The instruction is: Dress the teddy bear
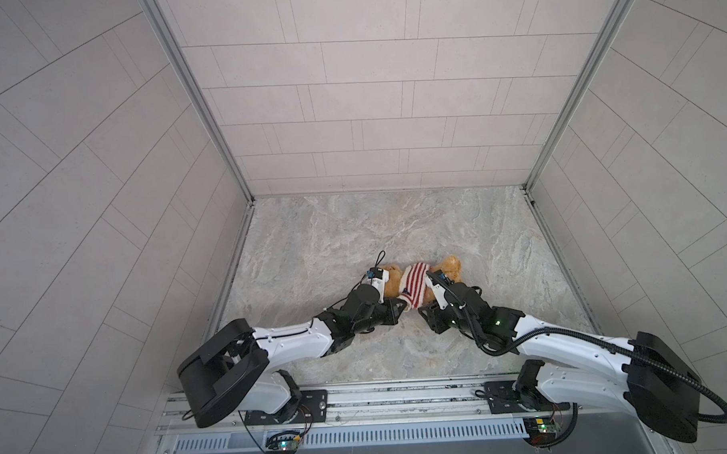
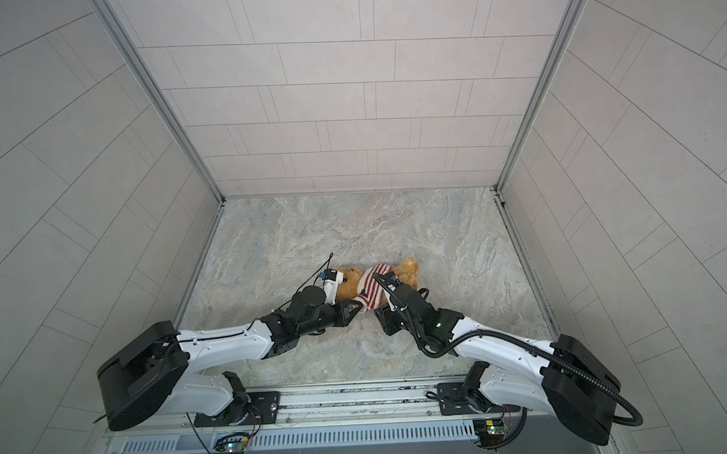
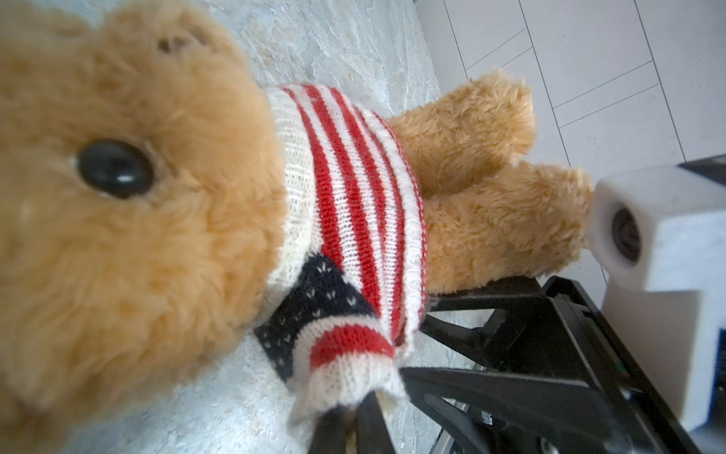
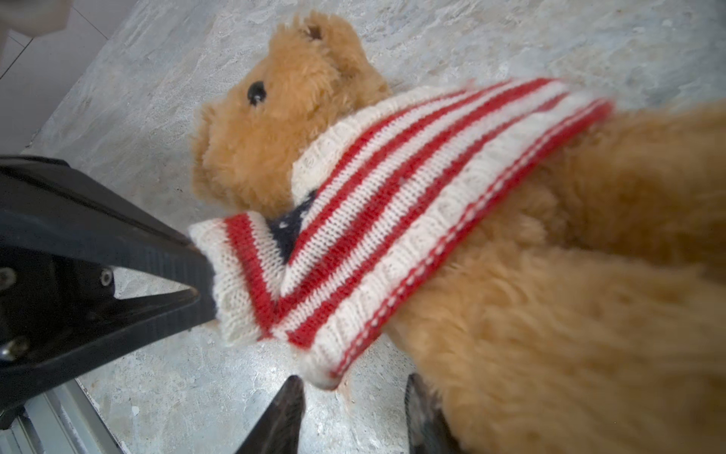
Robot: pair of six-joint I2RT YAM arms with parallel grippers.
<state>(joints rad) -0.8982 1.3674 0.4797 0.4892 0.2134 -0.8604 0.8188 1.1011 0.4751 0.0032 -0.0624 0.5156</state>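
The teddy bear (image 1: 449,267) (image 2: 408,268) lies on the marble table with its head toward the left arm and its legs to the right. A red-and-white striped sweater (image 1: 415,279) (image 3: 353,188) (image 4: 393,196) with a navy patch covers its torso. My left gripper (image 3: 353,410) (image 1: 403,305) is shut on the sweater's sleeve cuff (image 3: 353,365) (image 4: 231,283). My right gripper (image 4: 353,387) (image 1: 424,313) is open just below the sweater's hem corner. One of its fingers (image 4: 416,405) rests against the fur of the bear's leg (image 4: 569,314).
The marble table (image 1: 353,228) is boxed in by tiled walls at the back and both sides. A metal rail (image 1: 380,398) with both arm bases runs along the front edge. The right wrist camera housing (image 3: 636,232) sits close to the bear's feet.
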